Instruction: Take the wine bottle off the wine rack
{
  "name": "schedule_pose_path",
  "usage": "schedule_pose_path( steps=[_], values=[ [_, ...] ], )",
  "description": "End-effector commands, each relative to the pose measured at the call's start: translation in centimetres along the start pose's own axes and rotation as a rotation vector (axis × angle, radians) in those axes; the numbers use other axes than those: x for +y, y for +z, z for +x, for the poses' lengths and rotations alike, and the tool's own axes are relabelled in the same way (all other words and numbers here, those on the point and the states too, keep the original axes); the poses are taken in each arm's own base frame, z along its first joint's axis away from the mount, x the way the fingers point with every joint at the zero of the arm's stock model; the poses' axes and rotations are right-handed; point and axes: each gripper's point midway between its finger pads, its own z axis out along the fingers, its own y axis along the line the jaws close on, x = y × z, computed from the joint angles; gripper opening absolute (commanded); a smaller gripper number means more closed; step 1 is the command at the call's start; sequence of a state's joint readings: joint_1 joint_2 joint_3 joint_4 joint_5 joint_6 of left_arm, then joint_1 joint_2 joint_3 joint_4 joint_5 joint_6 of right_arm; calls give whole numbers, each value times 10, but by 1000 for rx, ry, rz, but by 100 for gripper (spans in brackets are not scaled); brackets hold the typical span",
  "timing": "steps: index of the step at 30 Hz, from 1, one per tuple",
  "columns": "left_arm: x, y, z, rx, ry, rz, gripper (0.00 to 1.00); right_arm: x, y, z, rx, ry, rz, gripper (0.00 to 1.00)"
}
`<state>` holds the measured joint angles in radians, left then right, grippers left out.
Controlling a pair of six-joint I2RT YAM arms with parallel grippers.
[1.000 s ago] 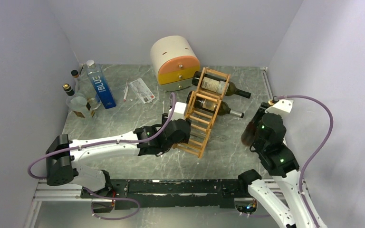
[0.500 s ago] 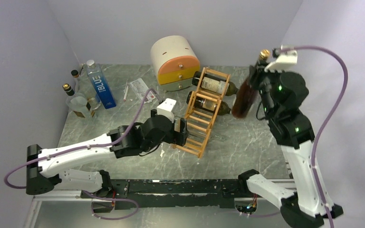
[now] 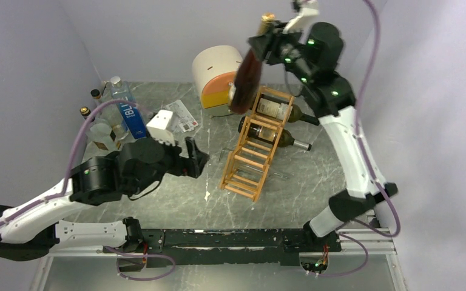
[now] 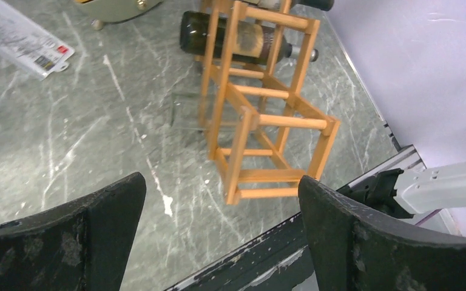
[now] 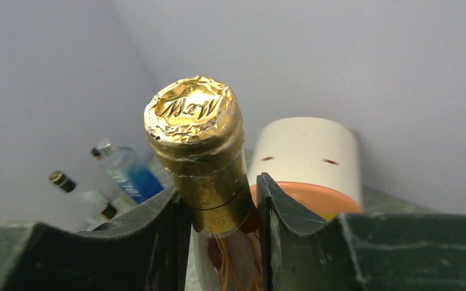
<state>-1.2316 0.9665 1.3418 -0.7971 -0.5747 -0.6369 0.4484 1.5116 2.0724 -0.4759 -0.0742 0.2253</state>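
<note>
The gold foil cap (image 5: 193,109) of the wine bottle (image 3: 247,79), up high at the far side, has a looping script monogram pressed into its top that reads as "M&W". Small dark print on the foil's lower band is too fine to read. The blue bottle (image 3: 131,121) at the far left carries white capitals down its side: "BLU" shows, the rest cannot be made out. In the wine rack (image 3: 252,167), the upper bottle (image 3: 291,112) and lower bottle (image 3: 285,140) each wear a paper label with blurred print. The flat white packet (image 4: 21,39) on the table shows grey lines and 1 red patch, none of it legible
</note>
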Motion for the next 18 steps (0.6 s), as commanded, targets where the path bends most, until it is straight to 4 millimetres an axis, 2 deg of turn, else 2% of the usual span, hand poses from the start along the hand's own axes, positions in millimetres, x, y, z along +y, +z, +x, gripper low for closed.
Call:
schedule_pose_path(
  steps=[1, 5, 7, 10, 14, 18],
  values=[
    [35, -25, -1, -9, -32, -91, 99, 111, -6, -97, -348, 103, -359, 0],
    [50, -39, 6, 6, -80, -110, 99, 158, 24, -62, -297, 112, -421, 0],
    [55, -43, 11, 21, -95, -118, 99, 179, 34, -38, -270, 114, -463, 0],
    [62, -49, 16, 37, -109, -133, 99, 205, 43, 10, -236, 52, -498, 0],
    [68, -50, 25, 60, -94, -151, 99, 211, 56, 68, -174, 3, -533, 0],
    [67, -45, 30, 76, -79, -156, 98, 213, 51, 112, -151, -59, -581, 0]
  ],
)
